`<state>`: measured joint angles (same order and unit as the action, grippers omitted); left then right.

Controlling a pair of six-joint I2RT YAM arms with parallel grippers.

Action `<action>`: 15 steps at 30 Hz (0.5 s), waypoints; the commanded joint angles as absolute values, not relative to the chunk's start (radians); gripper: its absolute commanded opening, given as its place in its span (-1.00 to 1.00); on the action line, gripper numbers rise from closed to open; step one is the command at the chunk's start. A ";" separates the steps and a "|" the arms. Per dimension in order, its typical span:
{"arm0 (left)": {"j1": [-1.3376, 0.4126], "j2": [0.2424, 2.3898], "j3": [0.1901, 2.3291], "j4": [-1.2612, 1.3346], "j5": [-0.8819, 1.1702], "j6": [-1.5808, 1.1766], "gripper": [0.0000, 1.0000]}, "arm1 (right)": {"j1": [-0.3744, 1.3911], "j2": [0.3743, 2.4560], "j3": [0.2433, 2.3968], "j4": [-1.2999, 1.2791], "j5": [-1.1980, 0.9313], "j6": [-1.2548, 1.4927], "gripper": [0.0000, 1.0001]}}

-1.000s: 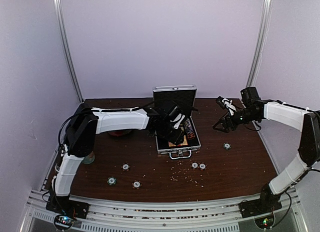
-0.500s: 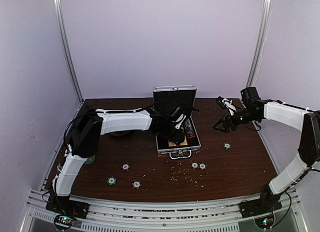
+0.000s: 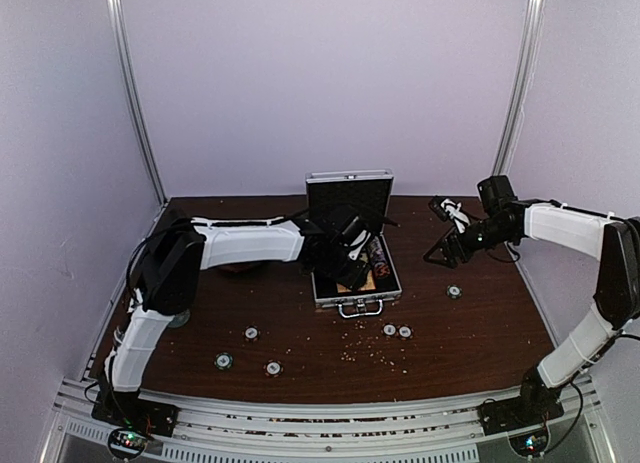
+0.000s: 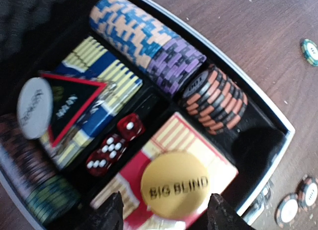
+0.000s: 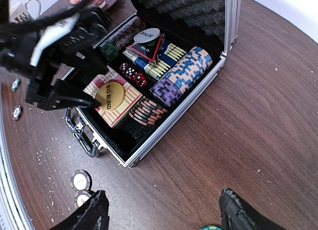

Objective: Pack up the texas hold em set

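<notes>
1. The case (image 5: 179, 112) is sitting open mid-table, its lid standing up; stacked chips, dice (image 4: 112, 148) and a card box (image 4: 171, 135) are lying inside.
2. The left claw (image 4: 165, 212) is hovering open, its fingers either side of the yellow disc (image 4: 174, 185), which is resting on the card box.
3. The right claw (image 5: 164, 200) is hanging open and empty, off to the case's right.
4. A crooked lift risks a finger flicking the disc out; left sitting high on the box, the disc might be blocking the lid.
5. Loose chips (image 3: 397, 331) are lying on the table; closing the case early would be leaving them out.

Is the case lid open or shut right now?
Open. The lid stands upright behind the case, leaving chips, dice and yellow disc exposed.
</notes>
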<state>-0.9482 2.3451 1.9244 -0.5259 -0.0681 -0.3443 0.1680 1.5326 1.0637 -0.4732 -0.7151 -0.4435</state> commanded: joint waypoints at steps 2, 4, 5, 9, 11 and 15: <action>-0.974 2.148 1.848 -0.518 -0.110 -0.275 0.18 | 0.173 1.501 1.117 -0.467 -0.667 -0.415 0.55; -0.977 2.084 1.797 -0.518 -0.090 -0.248 0.20 | 0.174 1.484 1.142 -0.483 -0.666 -0.410 0.56; -0.978 2.047 1.768 -0.517 -0.087 -0.236 0.21 | 0.176 1.478 1.159 -0.498 -0.661 -0.410 0.57; -0.977 1.907 1.650 -0.505 -0.125 -0.179 0.24 | 0.192 1.470 1.253 -0.605 -0.630 -0.454 0.57; -0.977 1.853 1.601 -0.492 -0.156 -0.147 0.25 | 0.206 1.462 1.299 -0.651 -0.616 -0.475 0.57; -0.977 1.749 1.477 -0.430 -0.277 -0.065 0.43 | 0.268 1.446 1.342 -0.711 -0.568 -0.506 0.58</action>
